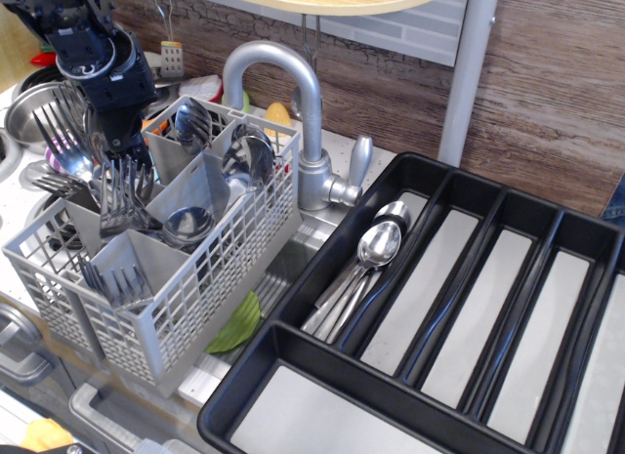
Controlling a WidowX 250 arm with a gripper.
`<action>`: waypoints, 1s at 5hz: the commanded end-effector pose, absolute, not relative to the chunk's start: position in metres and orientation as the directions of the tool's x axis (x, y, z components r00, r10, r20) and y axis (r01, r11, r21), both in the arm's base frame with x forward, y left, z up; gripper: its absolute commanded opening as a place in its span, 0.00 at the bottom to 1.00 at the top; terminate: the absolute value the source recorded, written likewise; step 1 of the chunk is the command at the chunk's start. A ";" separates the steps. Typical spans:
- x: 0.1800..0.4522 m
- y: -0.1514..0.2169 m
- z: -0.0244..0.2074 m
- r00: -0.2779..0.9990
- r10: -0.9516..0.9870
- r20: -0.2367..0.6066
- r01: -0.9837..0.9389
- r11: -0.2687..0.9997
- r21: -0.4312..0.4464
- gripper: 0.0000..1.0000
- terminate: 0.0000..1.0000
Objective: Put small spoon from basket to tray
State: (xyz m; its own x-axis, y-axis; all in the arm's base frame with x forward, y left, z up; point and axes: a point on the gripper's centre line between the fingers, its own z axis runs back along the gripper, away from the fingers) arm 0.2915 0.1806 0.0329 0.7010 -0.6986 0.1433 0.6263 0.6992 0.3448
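Observation:
The light grey basket stands at the left beside the tap, with forks and big round spoons upright in its compartments. A smaller spoon bowl shows in the back compartment. My black gripper hangs over the basket's back left corner, with its fingertips down among the fork heads. The forks hide whether the jaws hold anything. The black tray lies at the right. Several small spoons lie in its leftmost long compartment.
A grey curved tap rises right behind the basket. Round steel pots behind the forks stand at the far left. A green leaf lies between basket and tray. A grey post stands behind the tray.

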 end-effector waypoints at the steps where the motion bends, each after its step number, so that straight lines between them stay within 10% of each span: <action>1: 0.289 0.188 0.028 0.710 -0.685 0.164 0.599 0.709 0.372 0.00 0.00; 3: 0.289 0.183 0.031 0.719 -0.675 0.169 0.596 0.723 0.350 0.00 0.00; 5: 0.296 0.160 0.091 0.768 -0.636 0.076 0.577 0.739 0.347 0.00 0.00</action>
